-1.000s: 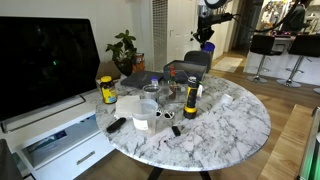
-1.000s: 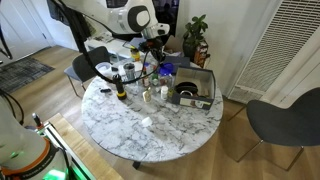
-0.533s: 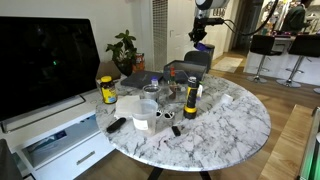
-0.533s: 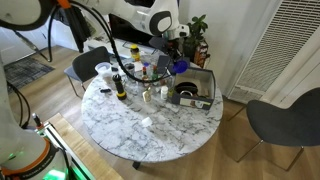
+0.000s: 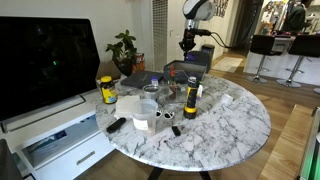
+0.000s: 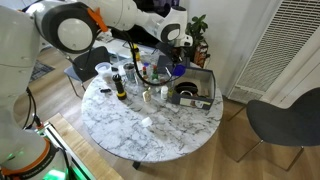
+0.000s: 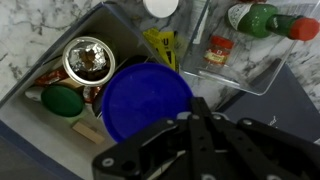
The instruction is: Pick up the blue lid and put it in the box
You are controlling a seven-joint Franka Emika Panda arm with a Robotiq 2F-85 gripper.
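Note:
My gripper [image 7: 192, 108] is shut on the blue lid [image 7: 146, 100], a round bright-blue cap that fills the middle of the wrist view. I hold it in the air above the open grey box [image 7: 52, 52], which contains a round metal tin [image 7: 88, 58] and a green item; a yellow packet lies beside it. In both exterior views the gripper [image 5: 186, 42] [image 6: 176, 62] hangs over the box [image 5: 186, 68] [image 6: 204, 76] at the table's far side, with the lid [image 6: 178, 69] between the fingers.
On the round marble table [image 5: 235, 120] stand the tall black and yellow flashlight [image 5: 190, 98], a yellow-capped jar [image 5: 107, 90], glasses and small items. A clear tray [image 7: 240, 45] with a green bottle [image 7: 262, 20] lies beside the box. A TV stands nearby.
The arm has carried the blue lid sideways from above the table beside the box to above the box, and a little lower. The gripper stays shut on the lid.

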